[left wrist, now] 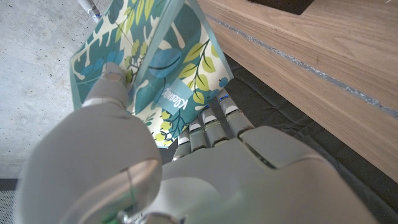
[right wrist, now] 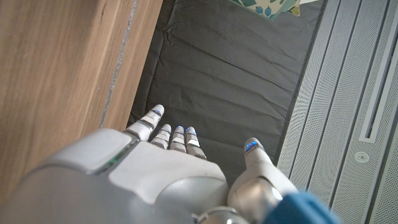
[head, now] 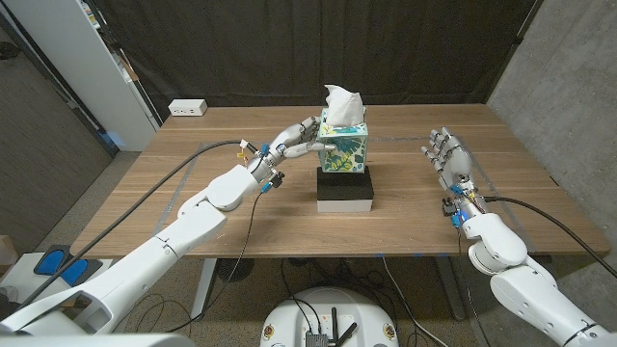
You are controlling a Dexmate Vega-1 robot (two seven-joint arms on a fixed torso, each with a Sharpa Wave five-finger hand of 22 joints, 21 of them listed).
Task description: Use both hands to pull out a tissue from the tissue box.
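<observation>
The left hand (head: 294,138) grasps the teal leaf-patterned tissue box (head: 344,149) near the table's middle; the right hand (head: 446,154) is released, fingers apart.

Teal leaf-patterned tissue box (head: 344,151), white tissue (head: 343,102), black-and-white block (head: 346,189).

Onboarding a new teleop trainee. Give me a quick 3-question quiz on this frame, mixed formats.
1. True or false: the left robot hand grips the tissue box.
2. Multiple choice: the tissue box stands on
A. the bare table
B. a black and white block
C. a plate
3. Fill in: the right robot hand holds ____ and its fingers are apart.

Key:
1. True. The left wrist view shows its fingers around the box's side.
2. B. The block lies on the wooden table, and a white tissue sticks up from the box.
3. nothing
</observation>
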